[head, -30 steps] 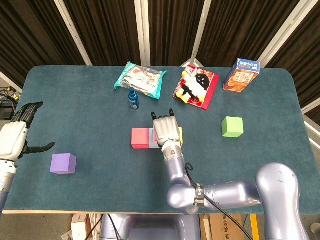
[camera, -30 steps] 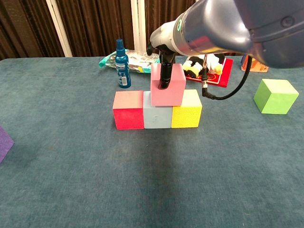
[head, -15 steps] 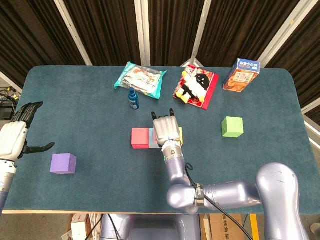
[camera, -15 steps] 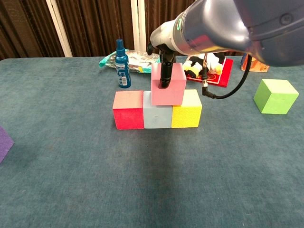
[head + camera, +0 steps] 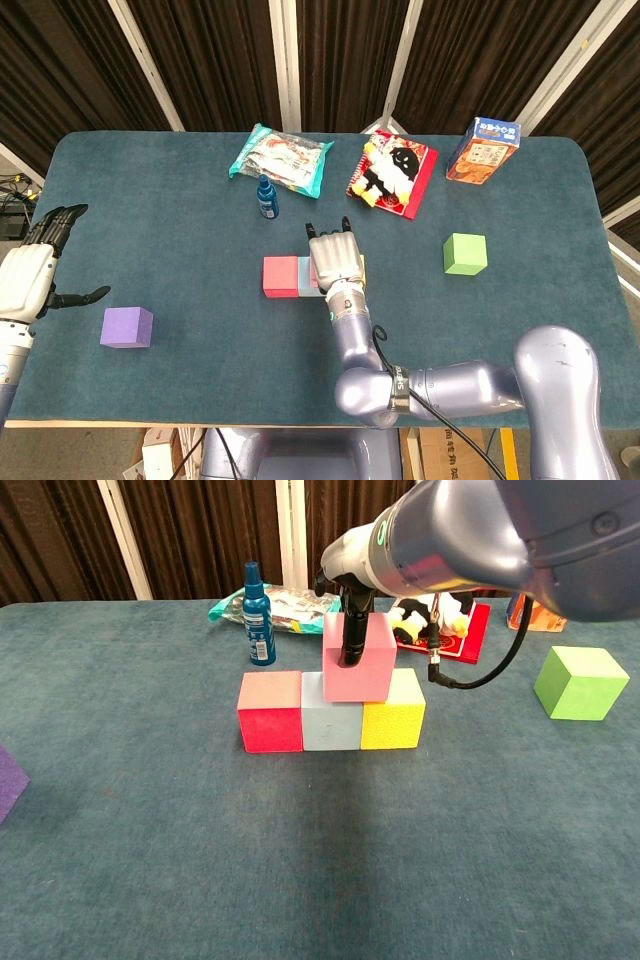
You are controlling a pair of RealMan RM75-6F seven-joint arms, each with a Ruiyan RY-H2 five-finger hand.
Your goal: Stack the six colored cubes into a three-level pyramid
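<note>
A red cube (image 5: 270, 712), a light blue cube (image 5: 330, 725) and a yellow cube (image 5: 393, 715) stand side by side in a row at mid-table. My right hand (image 5: 335, 262) holds a pink cube (image 5: 360, 660) over the seam between the light blue and yellow cubes, with a dark finger (image 5: 352, 635) down its front face. Whether the pink cube touches the cubes below I cannot tell. A green cube (image 5: 465, 254) sits alone to the right. A purple cube (image 5: 127, 327) lies at the near left, and my left hand (image 5: 35, 270) hovers beside it, fingers spread and holding nothing.
A blue spray bottle (image 5: 258, 615) stands just behind the row. Farther back lie a teal snack bag (image 5: 281, 158), a red cartoon pack (image 5: 393, 172) and an orange carton (image 5: 483, 149). My right forearm (image 5: 350, 335) reaches in from the near edge.
The pink cube and my right hand have shifted slightly to the right over the row. My left hand has stayed where it was.
</note>
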